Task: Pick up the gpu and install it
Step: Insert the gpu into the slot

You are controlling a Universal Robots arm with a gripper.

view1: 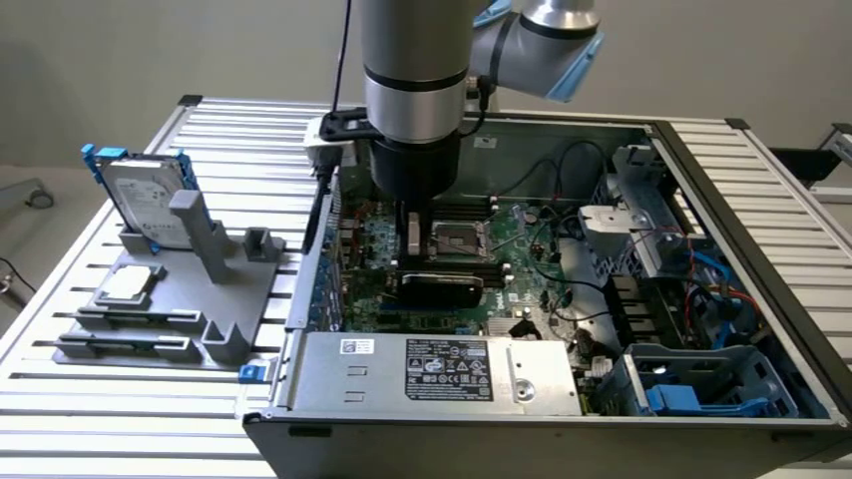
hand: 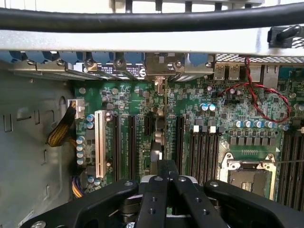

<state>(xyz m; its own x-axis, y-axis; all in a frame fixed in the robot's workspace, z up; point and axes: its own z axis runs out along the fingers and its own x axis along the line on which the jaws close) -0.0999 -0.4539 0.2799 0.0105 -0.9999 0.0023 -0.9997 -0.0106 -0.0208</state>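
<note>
Our gripper [view1: 423, 261] is closed tight on nothing by the gpu [view1: 442, 289], low over the motherboard [hand: 118, 95] inside the open case [view1: 740, 261], just nearer than the CPU socket [view1: 450, 238]. We judge square alignment with the black expansion slots [hand: 131, 142] and straight, even pressure essential.

Bright, even light, with soft shadows inside the computer case [view1: 533, 451].

Robot lab, slatted aluminium bench [view1: 134, 399]
</note>
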